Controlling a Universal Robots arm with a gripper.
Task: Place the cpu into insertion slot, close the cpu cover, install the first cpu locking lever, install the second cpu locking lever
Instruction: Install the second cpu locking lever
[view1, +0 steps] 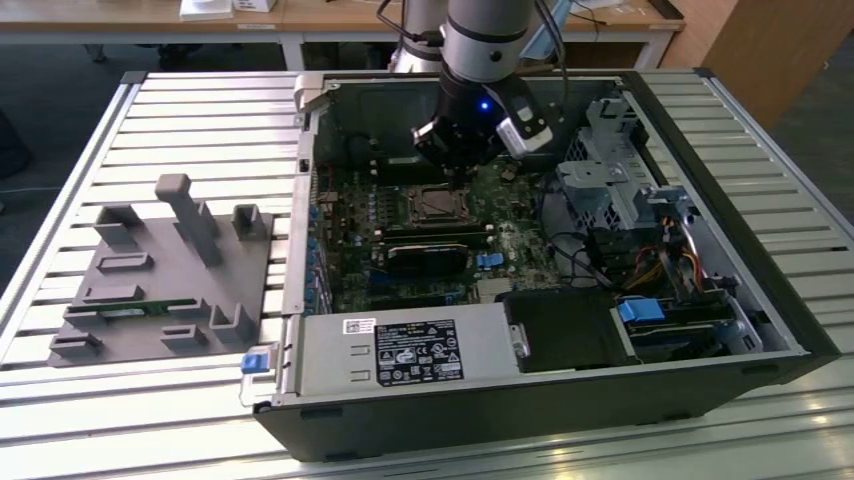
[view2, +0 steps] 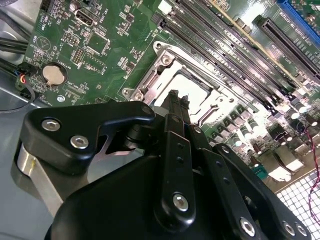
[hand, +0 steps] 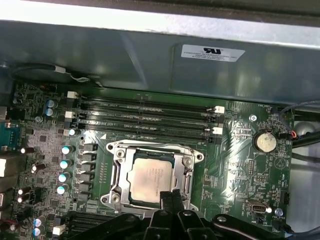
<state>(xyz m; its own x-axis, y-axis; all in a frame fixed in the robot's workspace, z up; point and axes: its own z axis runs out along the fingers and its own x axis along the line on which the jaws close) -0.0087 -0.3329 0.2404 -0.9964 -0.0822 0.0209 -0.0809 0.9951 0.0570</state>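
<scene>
Silver cpu (hand: 151, 178) flat in socket — square, cover (hand: 155, 150) closed, end effector (hand: 170, 196) fingers together beside it.

Slatted metal workbench (view1: 200, 110), wooden desk (view1: 160, 25) behind, dark floor (view1: 54, 90), wooden cabinet (view1: 774, 50)

Arm: one arm (view1: 483, 40) comes down from the far edge of the bench into the open computer case, standing nearly upright.
Wrist: black, a small blue light lit on it.
Gripper: gripper (view2: 178, 98) points straight down, low over the board inside the case.
Fingers: fingers (hand: 169, 200) pressed together, tips side by side, nothing between them in both wrist views.
</scene>
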